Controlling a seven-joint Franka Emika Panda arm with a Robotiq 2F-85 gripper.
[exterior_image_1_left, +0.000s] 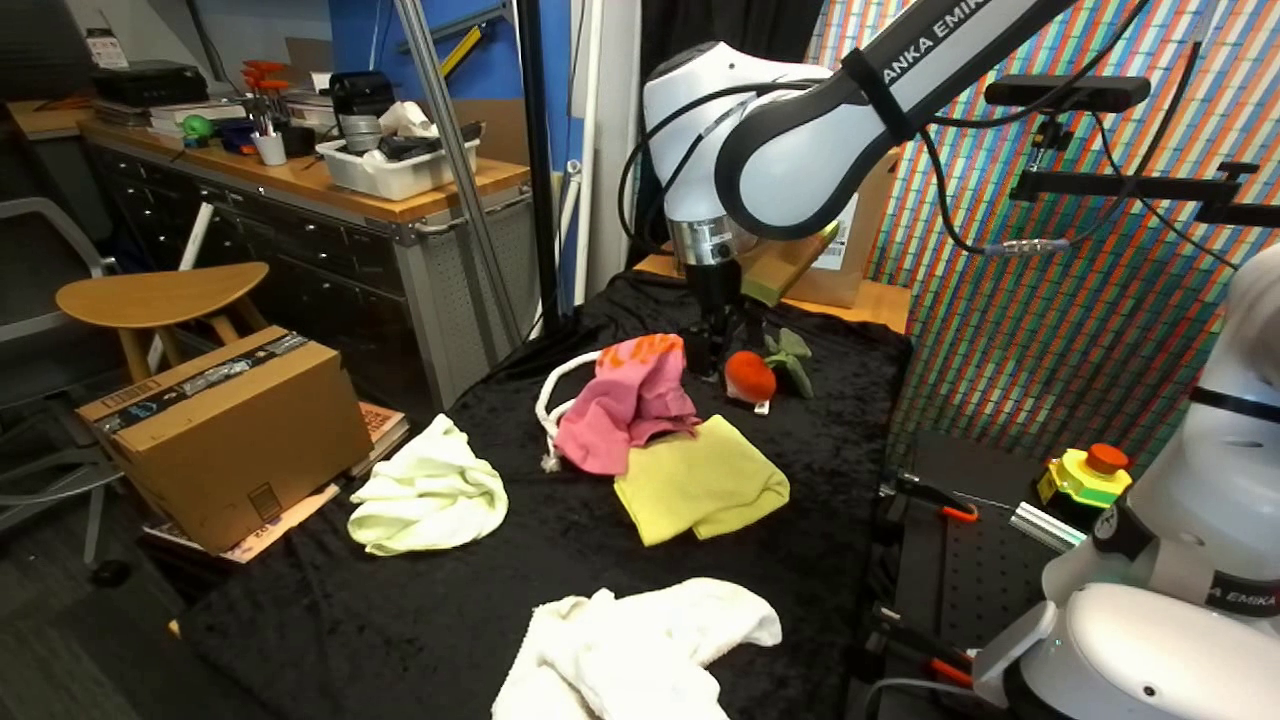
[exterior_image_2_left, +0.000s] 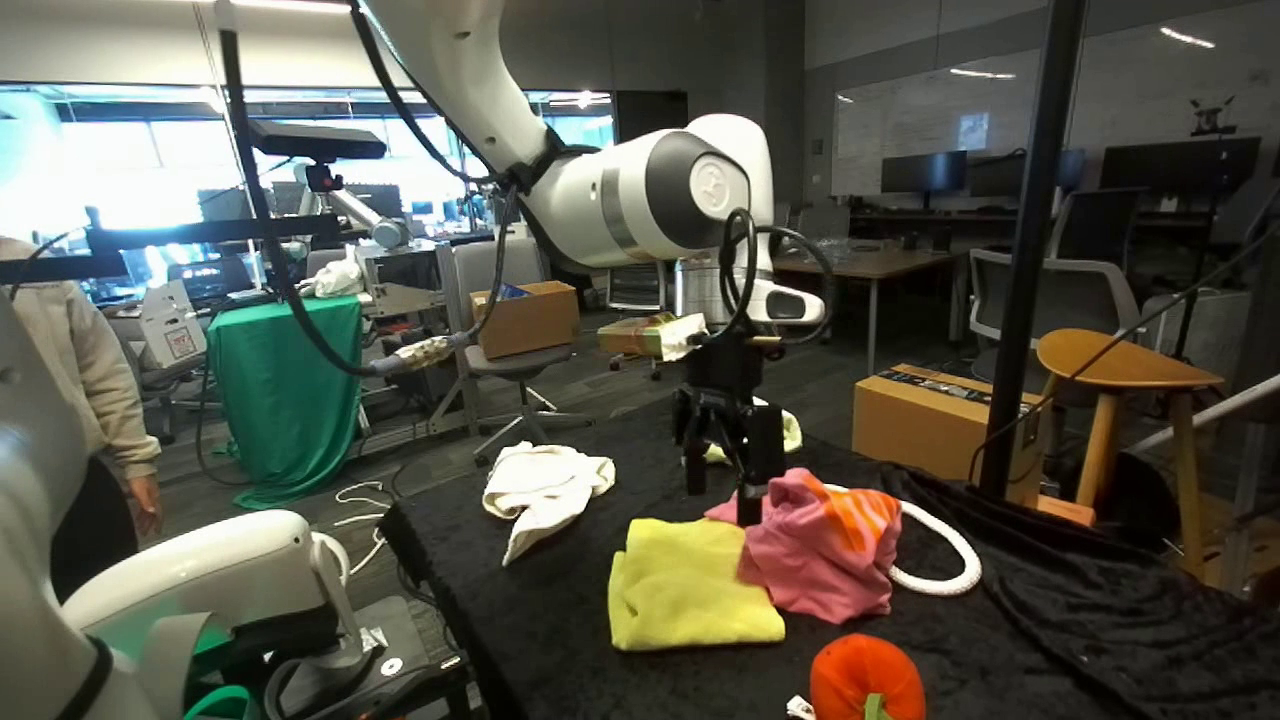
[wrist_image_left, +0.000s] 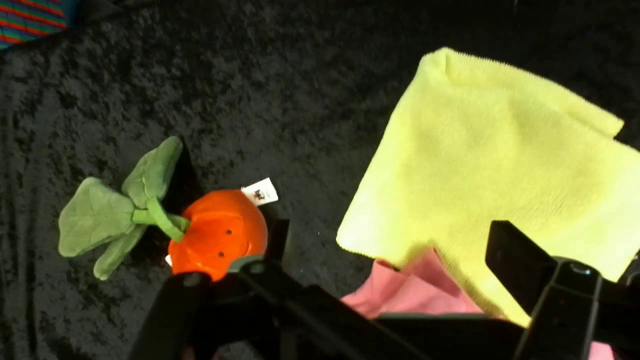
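Partly behind tool (wrist_image_left: 390, 240); pink cloth (wrist_image_left: 417, 290)

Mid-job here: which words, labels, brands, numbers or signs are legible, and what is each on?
"ANKA EMIK" (partial) on the robot arm.
"A EMIKA" (partial) on the white robot body.
Too small or blurred to read: tag on the orange plush toy; print on the taped cardboard box and the flat items beneath it; label on the brown box behind the arm.
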